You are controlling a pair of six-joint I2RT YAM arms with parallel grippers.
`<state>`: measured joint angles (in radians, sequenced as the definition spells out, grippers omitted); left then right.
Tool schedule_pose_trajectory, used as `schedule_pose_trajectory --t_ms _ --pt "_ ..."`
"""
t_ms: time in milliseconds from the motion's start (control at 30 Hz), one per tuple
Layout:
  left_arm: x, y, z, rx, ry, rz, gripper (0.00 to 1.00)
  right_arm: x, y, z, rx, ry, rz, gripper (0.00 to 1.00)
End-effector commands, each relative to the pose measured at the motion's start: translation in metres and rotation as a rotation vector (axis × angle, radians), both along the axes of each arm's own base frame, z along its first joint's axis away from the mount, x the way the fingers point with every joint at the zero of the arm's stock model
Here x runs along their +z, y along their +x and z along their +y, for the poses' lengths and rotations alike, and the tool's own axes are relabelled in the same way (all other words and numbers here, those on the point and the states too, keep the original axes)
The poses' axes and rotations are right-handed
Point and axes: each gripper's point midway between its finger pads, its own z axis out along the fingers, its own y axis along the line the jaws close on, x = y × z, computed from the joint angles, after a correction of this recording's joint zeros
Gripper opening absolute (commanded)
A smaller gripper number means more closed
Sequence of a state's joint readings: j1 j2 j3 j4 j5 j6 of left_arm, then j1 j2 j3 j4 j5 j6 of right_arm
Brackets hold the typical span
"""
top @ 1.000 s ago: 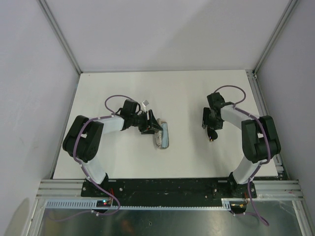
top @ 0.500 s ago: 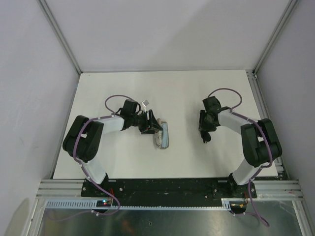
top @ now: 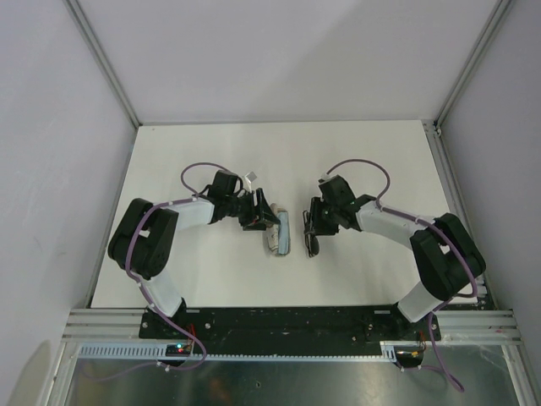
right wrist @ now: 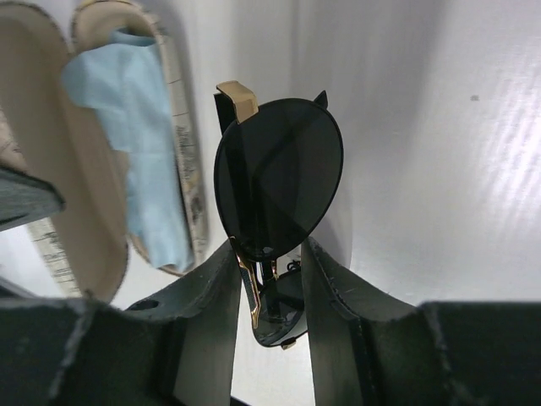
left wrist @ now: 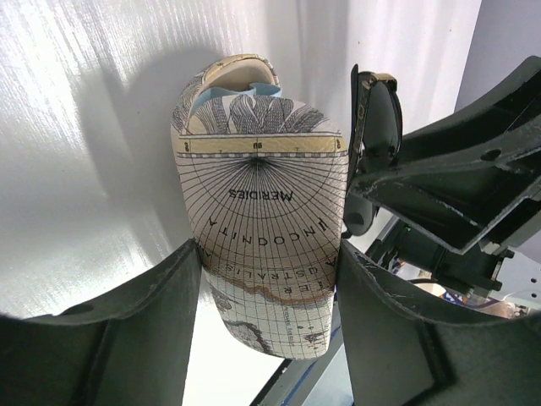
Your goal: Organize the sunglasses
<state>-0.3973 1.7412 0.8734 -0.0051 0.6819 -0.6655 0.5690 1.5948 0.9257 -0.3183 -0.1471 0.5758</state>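
The right gripper [right wrist: 270, 254] is clenching its two dark fingers on the sunglasses [right wrist: 279, 178], a pair with dark oval lenses, a thin black frame and pale gold trim. One lens is sticking out past the fingertips while the other is sitting down between them. A slim black temple arm with a gold-coloured tip is showing along the left edge of the outer lens. The left gripper [left wrist: 269, 254] is grasping the oval beige case [left wrist: 254, 194], which is printed with an old map pattern, and its fingers are pressing against the case's two long sides. The case is lying open on the white table [top: 211, 161]. In the right wrist view its plain beige lining is facing the camera, and a light blue cloth [right wrist: 139, 127] is resting inside the half nearer the sunglasses. The cloth's edge is also peeking out of the far end of the case in the left wrist view. In the top view the two arms are reaching inward toward each other near the middle of the table. The sunglasses are hanging just beside the case on its right, outside it, with a narrow strip of bare table showing between them. Whether the sunglasses are touching the table cannot be told.
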Motion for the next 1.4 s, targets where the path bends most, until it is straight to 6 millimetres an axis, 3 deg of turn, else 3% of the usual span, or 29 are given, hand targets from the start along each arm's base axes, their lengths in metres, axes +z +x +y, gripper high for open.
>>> schedule_pose_trajectory --t_ms 0,633,1133,1367 --pt "-0.023 -0.001 0.012 0.027 0.107 0.021 0.5 0.017 0.004 0.034 0.002 0.165 -0.009 0.37" --pt "-0.024 -0.001 0.01 0.03 0.116 0.021 0.49 0.028 0.005 0.087 0.051 0.413 0.055 0.38" --pt "-0.018 -0.003 0.004 0.017 0.077 0.03 0.49 0.033 0.008 0.096 0.046 0.466 0.088 0.37" --pt "-0.012 -0.002 0.002 0.024 0.052 0.03 0.49 0.027 0.012 0.088 -0.001 0.441 0.101 0.37"
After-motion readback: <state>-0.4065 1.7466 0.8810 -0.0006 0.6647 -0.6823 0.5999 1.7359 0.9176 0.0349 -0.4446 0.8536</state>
